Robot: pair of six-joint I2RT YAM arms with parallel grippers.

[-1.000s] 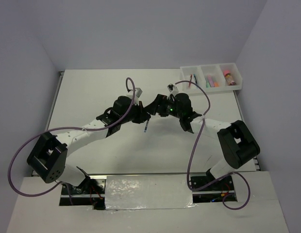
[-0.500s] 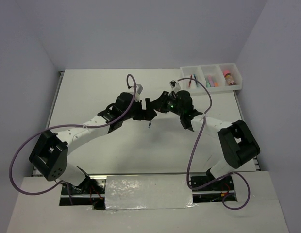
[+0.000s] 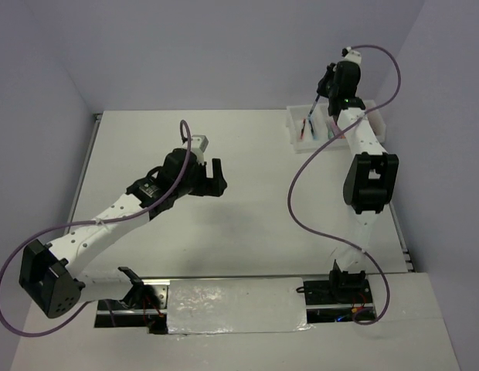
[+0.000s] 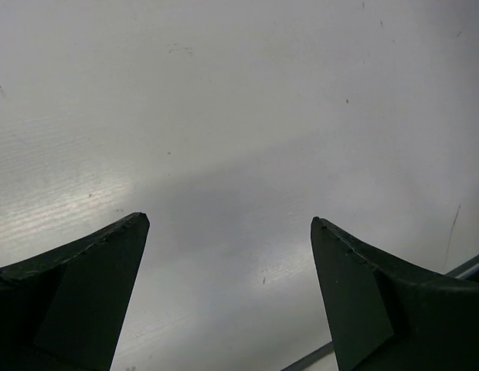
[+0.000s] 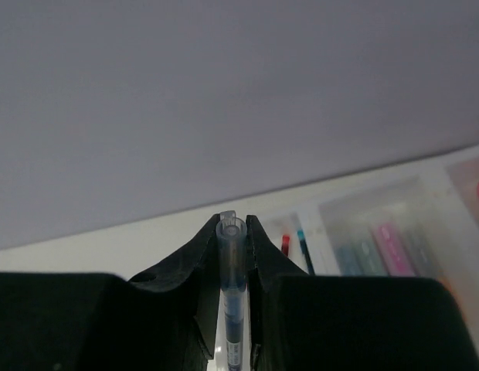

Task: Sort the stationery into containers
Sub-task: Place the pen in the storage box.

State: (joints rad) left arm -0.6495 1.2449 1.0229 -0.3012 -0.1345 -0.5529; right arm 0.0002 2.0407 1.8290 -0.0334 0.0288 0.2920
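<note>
We had the right gripper [image 3: 323,90] clamped on a thin blue pen with a clear plastic barrel [image 5: 232,267], held high above the white plastic tray of three open compartments [image 3: 300,141]. In the wrist view the two fingers pressed the barrel from either side, and its blunt end stood just proud of their tips.

The relation that mattered was plain in the top view. The pen hung from the gripper with its long axis near upright, its lower end pointing down toward the tray's left-end compartment. A red pen [image 5: 286,246] and another thin pen already lay in that compartment, and a pink highlighter [image 5: 390,239] lay in the middle one. We judged that the pen was over its proper compartment and well above the tray. Lowering it before letting go would lay it lengthwise along the others rather than let it bounce.

The left gripper [image 3: 216,178] was wide open and held nothing, with only the bare white table [image 3: 263,224] between its fingers. It sat well apart from the tray, to the tray's near left, so the right arm was much the nearer.
</note>
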